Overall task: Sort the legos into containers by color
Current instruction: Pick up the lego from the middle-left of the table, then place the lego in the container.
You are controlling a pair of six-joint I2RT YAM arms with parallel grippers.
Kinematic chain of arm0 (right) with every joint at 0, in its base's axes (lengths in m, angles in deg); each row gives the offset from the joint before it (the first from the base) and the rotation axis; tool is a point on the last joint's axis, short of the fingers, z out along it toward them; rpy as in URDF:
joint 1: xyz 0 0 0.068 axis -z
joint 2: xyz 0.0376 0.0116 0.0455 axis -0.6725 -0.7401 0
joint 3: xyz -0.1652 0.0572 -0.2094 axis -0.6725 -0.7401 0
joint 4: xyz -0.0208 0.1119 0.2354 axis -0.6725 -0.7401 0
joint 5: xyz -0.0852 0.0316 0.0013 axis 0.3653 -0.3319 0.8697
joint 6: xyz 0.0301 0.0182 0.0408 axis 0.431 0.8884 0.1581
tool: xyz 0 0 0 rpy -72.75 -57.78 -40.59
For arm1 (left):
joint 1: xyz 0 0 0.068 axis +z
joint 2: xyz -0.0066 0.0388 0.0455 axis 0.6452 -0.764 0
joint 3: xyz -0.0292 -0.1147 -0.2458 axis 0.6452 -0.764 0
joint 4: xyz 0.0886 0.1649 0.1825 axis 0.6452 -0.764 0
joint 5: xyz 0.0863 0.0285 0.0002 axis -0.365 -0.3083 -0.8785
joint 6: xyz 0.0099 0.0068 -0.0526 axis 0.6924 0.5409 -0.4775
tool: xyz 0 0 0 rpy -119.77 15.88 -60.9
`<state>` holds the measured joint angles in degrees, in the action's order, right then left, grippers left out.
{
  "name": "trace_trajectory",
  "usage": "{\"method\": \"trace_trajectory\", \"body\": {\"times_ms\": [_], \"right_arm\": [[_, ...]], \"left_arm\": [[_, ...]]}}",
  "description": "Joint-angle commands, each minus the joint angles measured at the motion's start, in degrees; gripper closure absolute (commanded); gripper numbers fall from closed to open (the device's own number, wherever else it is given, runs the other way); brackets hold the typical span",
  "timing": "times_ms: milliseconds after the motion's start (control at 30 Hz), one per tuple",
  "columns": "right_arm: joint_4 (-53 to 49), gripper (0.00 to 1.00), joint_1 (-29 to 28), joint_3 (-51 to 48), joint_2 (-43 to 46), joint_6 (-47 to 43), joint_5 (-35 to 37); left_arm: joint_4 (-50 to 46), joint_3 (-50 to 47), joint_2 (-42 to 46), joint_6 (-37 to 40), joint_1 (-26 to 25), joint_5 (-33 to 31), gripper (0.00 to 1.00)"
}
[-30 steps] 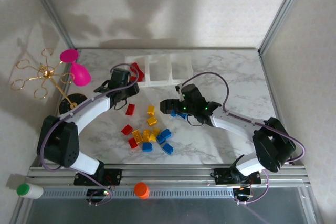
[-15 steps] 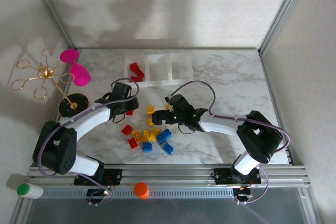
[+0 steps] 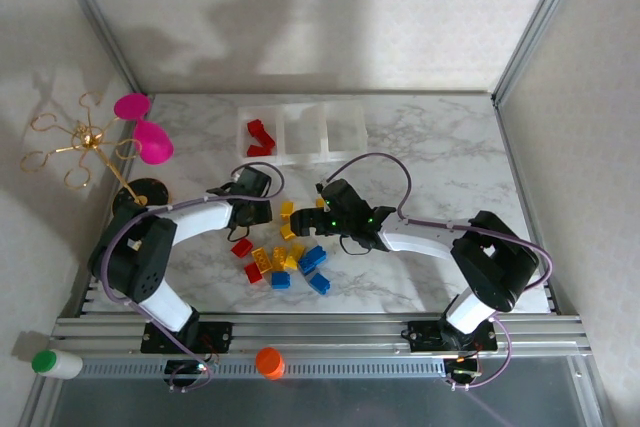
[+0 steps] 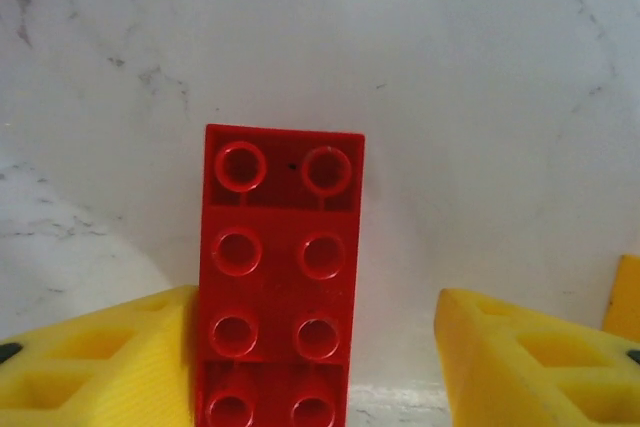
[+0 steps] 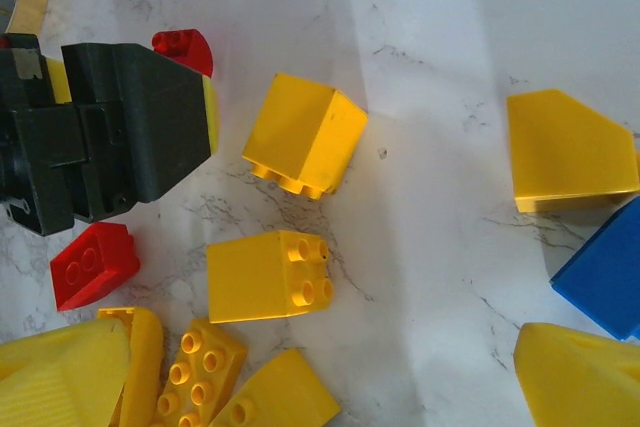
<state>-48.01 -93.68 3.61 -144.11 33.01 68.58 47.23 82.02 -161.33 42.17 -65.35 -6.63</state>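
Straddling a red lego [image 4: 283, 247], our left gripper [image 4: 315, 332] stands part open, not clamped; our right gripper [image 5: 320, 357] gapes wide, empty, above yellow legos [image 5: 268, 275].

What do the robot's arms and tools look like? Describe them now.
The left arm and right arm have white links, black joints and looping purplish cables. The left tool and right tool have black bodies with yellow ribbed fingers.
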Motion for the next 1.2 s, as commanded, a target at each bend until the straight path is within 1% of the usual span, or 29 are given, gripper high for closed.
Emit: {"method": "trace_trajectory", "body": {"times_ms": [0,133,300,467,700,900,1033,1167], "right_arm": [[-0.7,0.01,-0.5,1.2,1.0,-0.2,1.3],[-0.7,0.01,-0.5,0.9,1.5,-0.3,1.8],[0.2,0.01,0.0,0.5,2.9,0.8,0.2],[-0.3,0.01,0.9,1.3,4.2,0.5,0.4],[-0.6,0.01,4.1,2.5,6.6,-0.5,-0.7],[0.5,0.01,8.7,3.5,8.2,-0.7,-1.4],[0.2,0.01,10.6,4.3,8.2,-2.0,-1.5],[0.8,0.01,11.4,4.2,8.3,-2.2,-1.8]], "left_arm": [[0.4,1.3,-1.1,-0.5,-0.8,-2.9,0.48],[-0.5,1.4,-1.5,-1.0,-0.9,-5.2,0.56],[-1.2,1.4,0.4,-1.2,-0.9,-5.2,0.62],[-1.7,2.2,3.3,-1.3,-0.9,-4.3,0.64],[-3.7,8.3,5.9,-1.3,-0.7,-6.1,0.66],[-4.8,18.9,0.4,-0.3,1.3,-7.7,0.66],[-5.1,26.7,-6.6,0.1,3.3,-7.6,0.67],[-5.9,35.3,-14.1,2.0,4.8,-9.0,0.67]]}}
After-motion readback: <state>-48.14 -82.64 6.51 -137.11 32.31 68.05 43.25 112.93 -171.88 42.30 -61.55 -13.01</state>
